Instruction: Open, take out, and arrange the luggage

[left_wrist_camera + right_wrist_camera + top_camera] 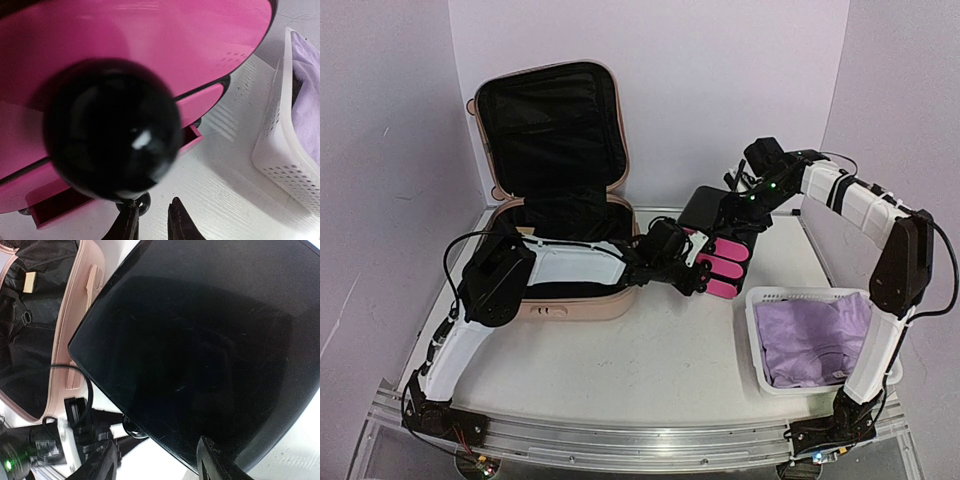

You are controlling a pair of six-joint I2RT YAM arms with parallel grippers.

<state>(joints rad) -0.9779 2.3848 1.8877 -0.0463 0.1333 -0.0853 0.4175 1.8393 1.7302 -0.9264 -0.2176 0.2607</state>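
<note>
Nearest me, both arm bases sit on the metal rail (640,440) at the front edge of the desk (650,370). Just past the right base is a white perforated basket (753,335) with a lilac cloth (815,335) bunched inside it.

Mid-desk, left of the basket, stands the black-and-pink drawer box (705,212). My left arm reaches across to it from the left, and the left hand (692,268) is up against its pink drawers (728,268). On the left wrist camera a large black knob (110,130) sits blurred and very close to the lens. One drawer below it is pulled out a little. The left hand (153,205) shows its fingers only a narrow gap apart, with a small black knob (143,201) right at the tip of one. I cannot tell whether it is pinched.

The right arm arches over from the far right, and the right hand (745,205) comes down at the box's black top. On its wrist camera the right hand (157,442) has its fingers partly open. The box's glossy black edge runs between them, but I cannot tell whether they press on it.

Farthest back on the left, the luggage (575,305) lies open on the desk, near the drawer box but apart from it. Its lid (550,125) stands upright against the back wall, and the black lining shows in both halves. My left arm crosses in front of the lower shell.
</note>
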